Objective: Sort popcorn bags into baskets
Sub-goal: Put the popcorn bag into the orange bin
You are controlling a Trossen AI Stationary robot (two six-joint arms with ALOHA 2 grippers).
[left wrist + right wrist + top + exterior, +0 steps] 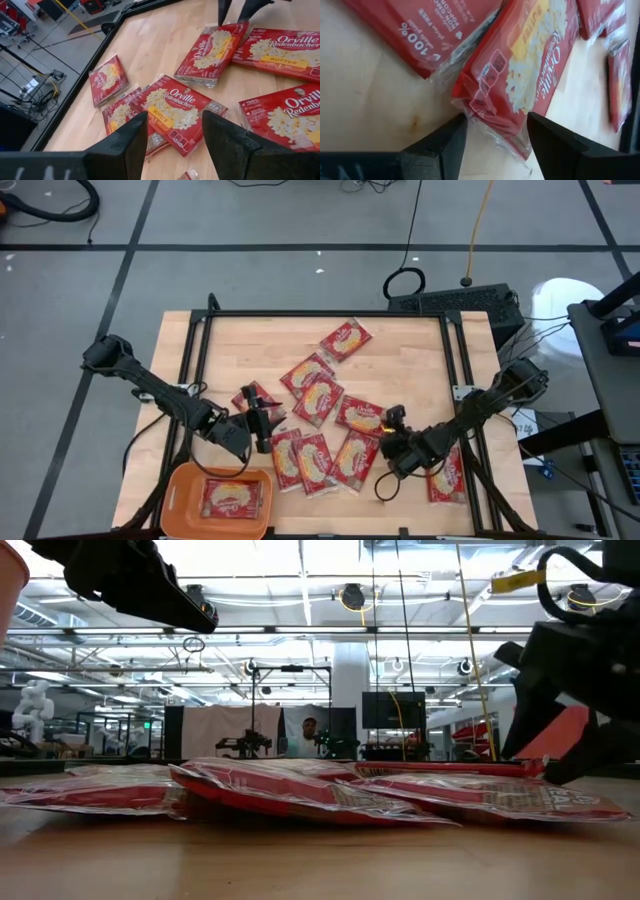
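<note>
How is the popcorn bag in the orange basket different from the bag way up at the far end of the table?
The bag in the basket sits inside the orange basket, while the far bag lies on the bare wooden table. The basket bag lies straight with its basket; the far bag is turned slantwise. Both are flat red packets with a yellow picture, face up.

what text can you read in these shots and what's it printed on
"Orville Redenbacher's": brand on the popcorn bag ahead of the left gripper
"BUTTER": yellow band on that bag and on another popcorn bag
"100%": corner of a third bag
"100% ... FREE": front of a bag by the right gripper
Finer print, and the bag in the basket: too small to read.
</note>
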